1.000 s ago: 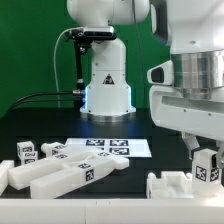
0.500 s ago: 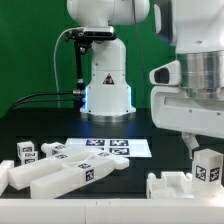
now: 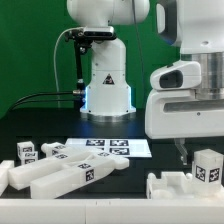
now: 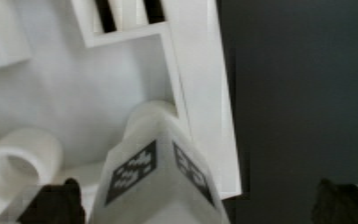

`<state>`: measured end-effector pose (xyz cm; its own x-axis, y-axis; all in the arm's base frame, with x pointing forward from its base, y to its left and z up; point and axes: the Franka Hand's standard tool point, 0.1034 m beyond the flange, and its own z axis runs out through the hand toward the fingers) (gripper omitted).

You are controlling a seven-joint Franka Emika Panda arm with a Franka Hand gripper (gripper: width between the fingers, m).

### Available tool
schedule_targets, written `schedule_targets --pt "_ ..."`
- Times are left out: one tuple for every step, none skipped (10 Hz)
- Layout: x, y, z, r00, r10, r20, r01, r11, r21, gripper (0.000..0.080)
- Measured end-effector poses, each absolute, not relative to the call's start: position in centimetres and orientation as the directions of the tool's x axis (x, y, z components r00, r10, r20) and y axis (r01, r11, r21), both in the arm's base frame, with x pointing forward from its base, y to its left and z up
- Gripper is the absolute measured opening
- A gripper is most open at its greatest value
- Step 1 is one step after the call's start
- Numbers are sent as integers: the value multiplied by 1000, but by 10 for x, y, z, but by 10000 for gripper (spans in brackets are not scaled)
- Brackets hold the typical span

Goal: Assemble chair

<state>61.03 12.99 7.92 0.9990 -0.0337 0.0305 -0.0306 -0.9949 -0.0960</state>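
One tagged chair part [image 3: 205, 166], lower right of exterior view, awaits grasping below the claw [image 4: 201, 203], jaws apart; next: descend, centre, clamp

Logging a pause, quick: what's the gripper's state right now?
Gripper: open, fingers spread wide, holding nothing. A tagged white part sits below, between the fingers, and appears to touch neither.
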Motion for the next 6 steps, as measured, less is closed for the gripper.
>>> schedule_targets --pt "612 126 79 984 166 57 170 -983 -69 649" --pt "614 123 78 935 344 81 348 -937 -33 649" --pt "615 120 76 931 353 96 357 -934 -27 649" --pt "614 121 76 943 320 93 325 -945 -31 649" --pt "614 121 76 950 298 93 302 -953 -35 557" --pt "614 121 76 976 200 89 205 -978 -45 373"
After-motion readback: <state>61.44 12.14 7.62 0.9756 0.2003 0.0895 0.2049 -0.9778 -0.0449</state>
